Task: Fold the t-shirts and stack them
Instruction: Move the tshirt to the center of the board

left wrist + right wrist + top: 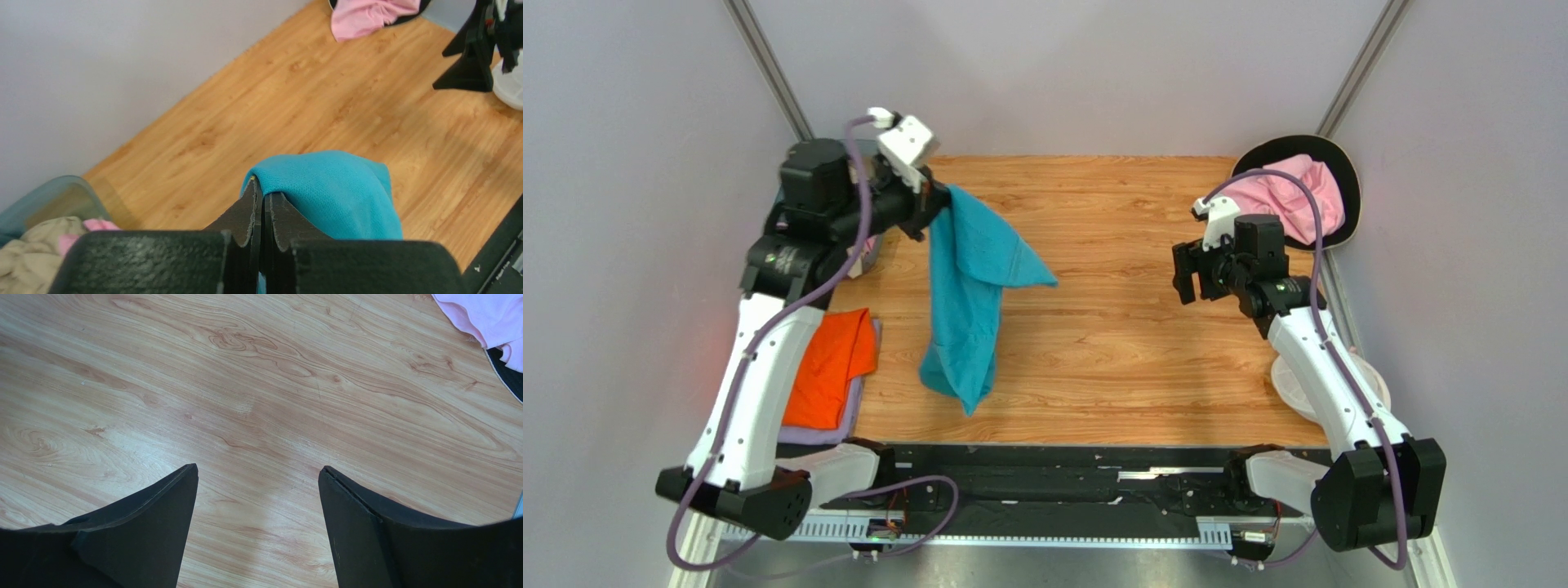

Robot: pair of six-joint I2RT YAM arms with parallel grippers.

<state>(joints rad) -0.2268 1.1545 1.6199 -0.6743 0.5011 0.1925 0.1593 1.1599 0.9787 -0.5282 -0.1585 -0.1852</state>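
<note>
A teal t-shirt (pixel 971 294) hangs in the air over the left half of the table, its lower end near the front edge. My left gripper (pixel 938 202) is shut on its top edge; in the left wrist view the teal t-shirt (pixel 334 196) drapes over the pinched fingers (pixel 245 211). An orange t-shirt (pixel 830 365) lies folded on a lavender t-shirt (pixel 817 431) at the left front. A pink t-shirt (pixel 1298 194) lies crumpled at the back right. My right gripper (pixel 1192 272) hovers open over bare wood, nothing between its fingers (pixel 156 520).
The pink t-shirt rests in a round black basket (pixel 1342 165). A white round ribbed dish (pixel 1290 386) sits under the right arm. A clear bin (pixel 52 199) holding beige and pink cloth stands at the back left. Grey walls close three sides.
</note>
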